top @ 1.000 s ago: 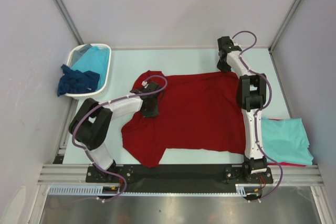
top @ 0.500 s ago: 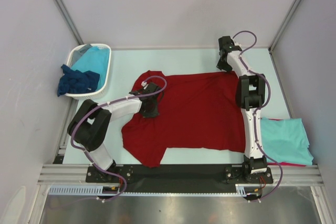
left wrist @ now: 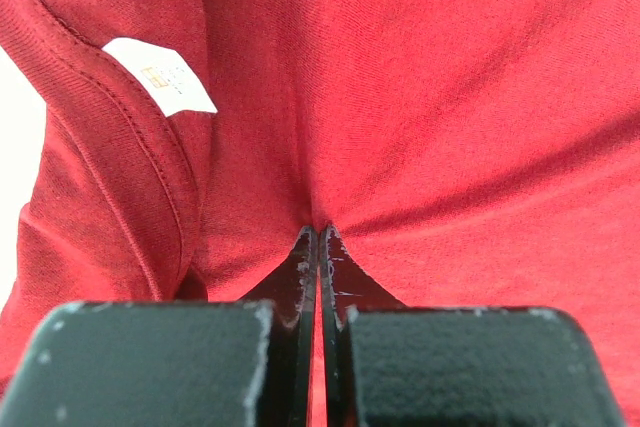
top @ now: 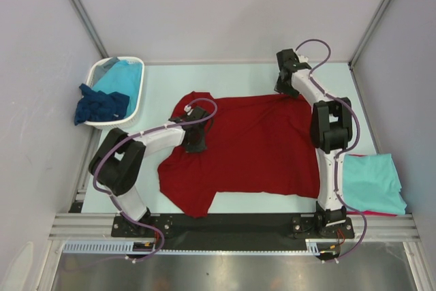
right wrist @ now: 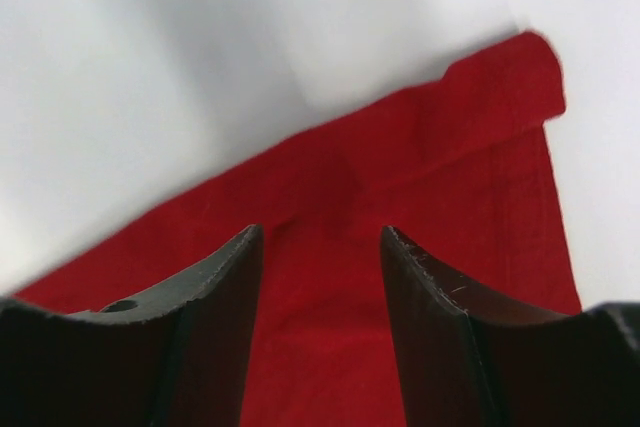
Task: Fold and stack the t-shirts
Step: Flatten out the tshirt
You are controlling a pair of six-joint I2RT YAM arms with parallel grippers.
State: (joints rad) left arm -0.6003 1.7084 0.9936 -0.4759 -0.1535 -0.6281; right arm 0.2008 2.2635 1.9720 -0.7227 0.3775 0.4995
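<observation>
A dark red t-shirt (top: pixel 252 144) lies spread flat across the middle of the table. My left gripper (top: pixel 194 142) rests on its left part beside the collar. In the left wrist view its jaws (left wrist: pixel 318 234) are shut, with a pucker of the red cloth (left wrist: pixel 430 97) pinched at the tips. The white neck label (left wrist: pixel 160 77) shows close by. My right gripper (top: pixel 285 88) hovers at the shirt's far right corner. In the right wrist view it (right wrist: pixel 320 234) stands open above the red hem corner (right wrist: pixel 450 127), holding nothing.
A white basket (top: pixel 139 93) at the far left holds a turquoise t-shirt (top: pixel 122 75), and a dark navy t-shirt (top: pixel 101 105) hangs over its rim. At the near right, a folded turquoise t-shirt (top: pixel 371 182) lies on a red one (top: pixel 381 214). Frame posts bound the table.
My right gripper has gone from shut to open, letting go of the shirt's far right corner, and has shifted slightly left. The left gripper has stayed put, still shut on the cloth.
</observation>
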